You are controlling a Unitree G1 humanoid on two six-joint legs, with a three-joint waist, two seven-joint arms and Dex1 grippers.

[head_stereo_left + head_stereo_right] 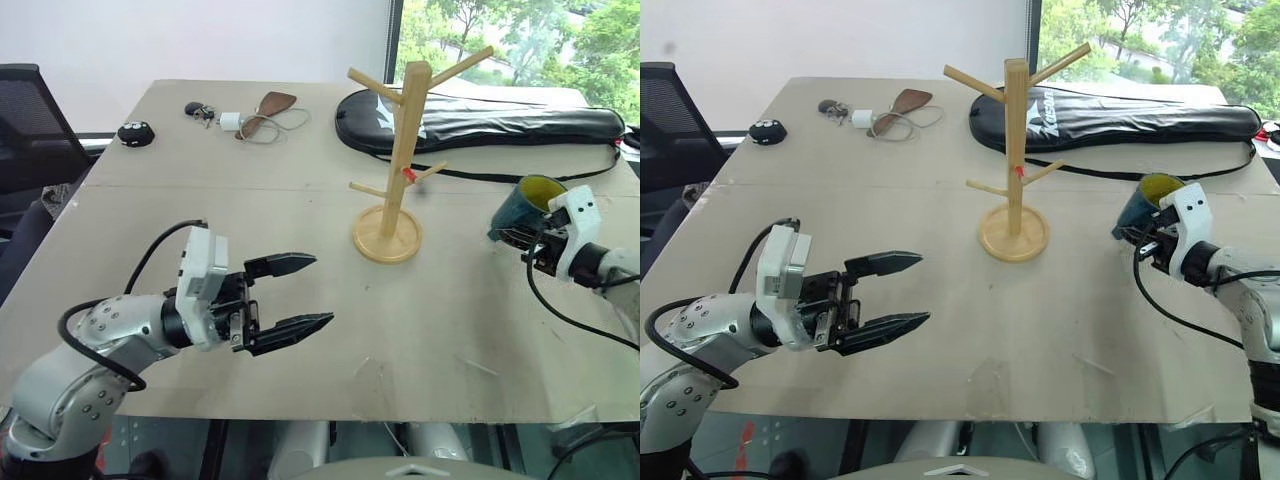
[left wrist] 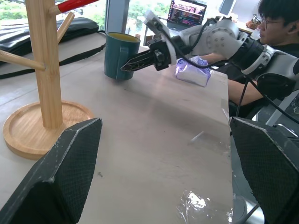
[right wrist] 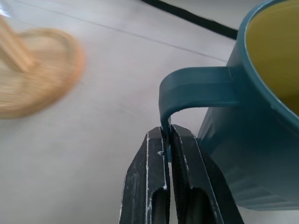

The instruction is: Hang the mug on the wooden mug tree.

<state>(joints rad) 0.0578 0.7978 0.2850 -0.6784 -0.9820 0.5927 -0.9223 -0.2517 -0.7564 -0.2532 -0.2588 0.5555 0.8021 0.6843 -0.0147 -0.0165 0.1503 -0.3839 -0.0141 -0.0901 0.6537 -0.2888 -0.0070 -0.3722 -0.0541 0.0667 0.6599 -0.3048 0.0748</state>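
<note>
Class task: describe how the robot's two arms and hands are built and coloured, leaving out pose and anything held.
Both arms are silver-grey metal with rounded, bolted joints. Each wrist carries a white boxy block, and black cables loop beside it. The left hand has two black tapered fingers with textured inner pads. The right hand has the same black fingers, scuffed pale along the edges.

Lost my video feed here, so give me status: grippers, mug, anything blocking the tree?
Right gripper shut on the mug handle, mug tilted. Left gripper open, empty. Wooden mug tree upright, pegs bare. Nothing between mug and tree.
</note>
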